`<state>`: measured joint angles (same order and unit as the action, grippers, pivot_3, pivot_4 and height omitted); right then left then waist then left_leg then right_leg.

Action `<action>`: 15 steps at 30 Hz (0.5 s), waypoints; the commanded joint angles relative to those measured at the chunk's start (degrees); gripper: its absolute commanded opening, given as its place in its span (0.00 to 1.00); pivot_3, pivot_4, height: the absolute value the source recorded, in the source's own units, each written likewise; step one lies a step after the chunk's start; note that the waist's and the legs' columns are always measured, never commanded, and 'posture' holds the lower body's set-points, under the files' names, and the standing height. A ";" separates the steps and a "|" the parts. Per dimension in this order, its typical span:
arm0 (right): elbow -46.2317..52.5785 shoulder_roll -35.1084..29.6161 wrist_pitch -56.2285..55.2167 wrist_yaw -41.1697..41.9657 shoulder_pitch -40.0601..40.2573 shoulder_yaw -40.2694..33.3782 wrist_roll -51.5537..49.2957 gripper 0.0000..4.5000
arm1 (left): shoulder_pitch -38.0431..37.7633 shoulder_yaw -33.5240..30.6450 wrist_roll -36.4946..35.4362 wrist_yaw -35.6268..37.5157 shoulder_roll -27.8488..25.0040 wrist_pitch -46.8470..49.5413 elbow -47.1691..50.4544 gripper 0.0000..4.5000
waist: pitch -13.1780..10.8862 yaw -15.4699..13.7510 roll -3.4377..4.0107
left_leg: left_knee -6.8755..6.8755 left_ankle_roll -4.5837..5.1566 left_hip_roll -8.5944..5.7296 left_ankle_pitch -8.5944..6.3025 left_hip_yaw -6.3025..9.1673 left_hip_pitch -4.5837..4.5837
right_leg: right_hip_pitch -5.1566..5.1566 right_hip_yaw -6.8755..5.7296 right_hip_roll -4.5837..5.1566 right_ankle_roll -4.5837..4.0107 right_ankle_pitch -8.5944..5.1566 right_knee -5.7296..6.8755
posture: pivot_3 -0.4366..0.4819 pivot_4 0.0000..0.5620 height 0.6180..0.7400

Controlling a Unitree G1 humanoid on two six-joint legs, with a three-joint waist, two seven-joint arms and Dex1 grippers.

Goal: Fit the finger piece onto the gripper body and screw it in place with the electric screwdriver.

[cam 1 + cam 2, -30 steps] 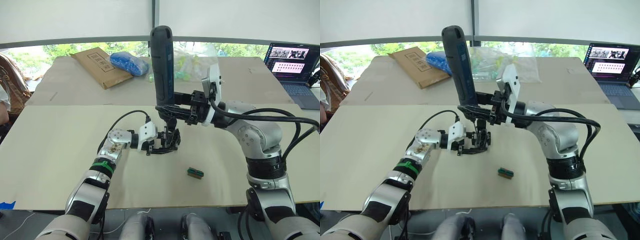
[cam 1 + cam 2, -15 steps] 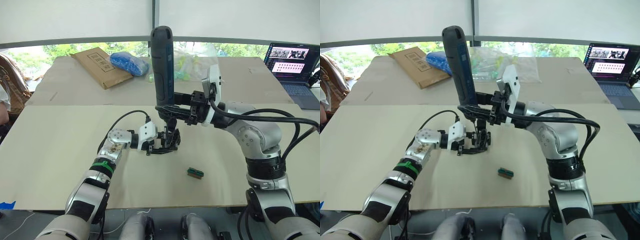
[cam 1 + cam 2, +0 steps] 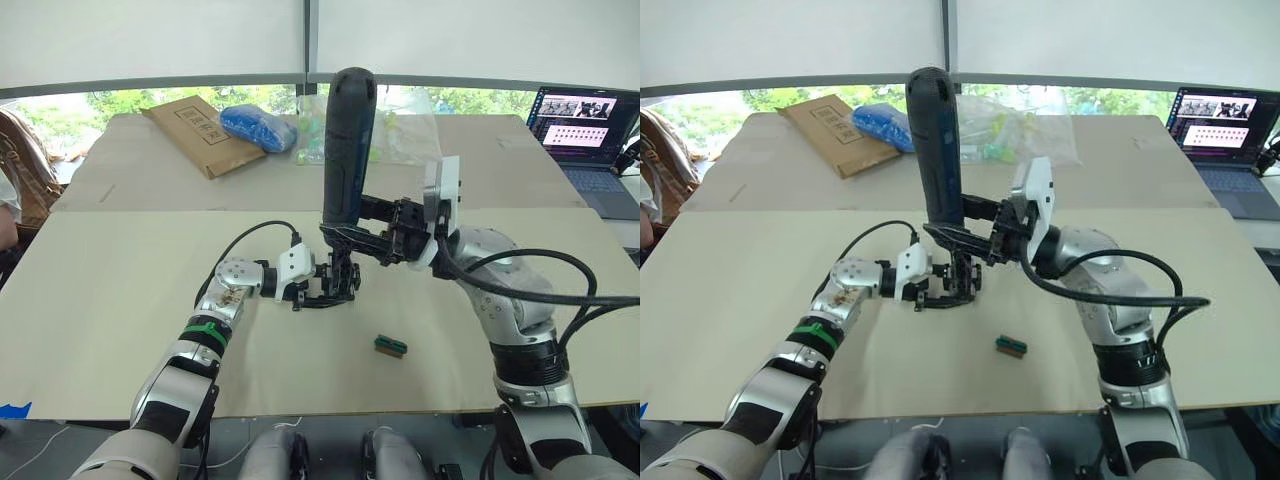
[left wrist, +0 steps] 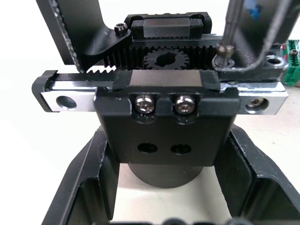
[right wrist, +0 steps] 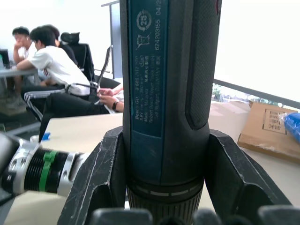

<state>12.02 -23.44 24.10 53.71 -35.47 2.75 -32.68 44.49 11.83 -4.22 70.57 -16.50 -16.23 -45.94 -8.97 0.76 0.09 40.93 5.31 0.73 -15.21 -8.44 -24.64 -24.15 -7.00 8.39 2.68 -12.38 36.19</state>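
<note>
Bright daylight is pouring in from the windows (image 3: 150, 100) behind the table (image 3: 100, 300). Shadows are staying soft, and the wrist views' backgrounds are washing out white.

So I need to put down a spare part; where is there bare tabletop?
Bare beige tabletop lies beside the left arm, and beyond the small green-and-brown block. The far edge is crowded: brown cardboard box, blue bag, open laptop.

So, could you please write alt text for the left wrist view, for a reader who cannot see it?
Close-up of the black gripper body held between the left gripper's two black fingers. Two silver screws sit on its front block below a toothed rack and gear, and the electric screwdriver's thin metal bit touches a screw beside them.
</note>
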 commanded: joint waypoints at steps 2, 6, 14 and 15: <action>-3.10 -3.29 2.41 1.28 1.10 3.27 3.39 0.43 | 1.31 -0.78 -0.01 -0.09 -0.43 -1.08 0.37 0.51 | 0.06 0.00 -0.06 | 0.00 0.00 0.01 0.00 0.00 0.02 | 0.02 0.01 0.00 0.00 0.00 -0.01 | 0.48 0.27 0.93; -5.32 -3.62 6.01 0.38 -0.58 4.13 2.49 0.43 | 1.13 -0.79 0.00 -0.15 -0.36 -1.13 0.55 0.51 | 0.09 -0.01 -0.08 | 0.01 0.00 0.01 0.00 0.00 0.06 | 0.02 0.03 0.01 -0.01 0.00 -0.02 | 0.48 0.27 0.93; -6.95 -3.66 7.01 0.78 -0.21 5.71 3.54 0.43 | 1.21 -0.86 0.02 -0.55 -0.40 -1.22 0.58 0.51 | 0.20 -0.05 -0.15 | 0.01 0.00 0.02 0.00 0.01 0.09 | 0.04 0.03 0.03 -0.02 0.01 -0.02 | 0.48 0.27 0.93; -7.12 -3.96 6.07 1.14 0.04 6.19 4.38 0.43 | 1.27 -0.90 0.04 -0.56 -0.44 -1.20 0.56 0.51 | 0.21 -0.04 -0.15 | 0.01 0.00 0.02 0.00 0.01 0.10 | 0.05 0.03 0.03 -0.02 0.00 -0.03 | 0.48 0.27 0.93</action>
<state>9.38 -25.73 27.88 54.58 -38.87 4.63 -32.85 44.48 11.98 -3.73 70.22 -16.48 -16.23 -46.12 -8.76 0.72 -0.06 40.94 5.31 0.75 -15.21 -8.44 -24.54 -24.09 -6.97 8.42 2.66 -12.37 36.16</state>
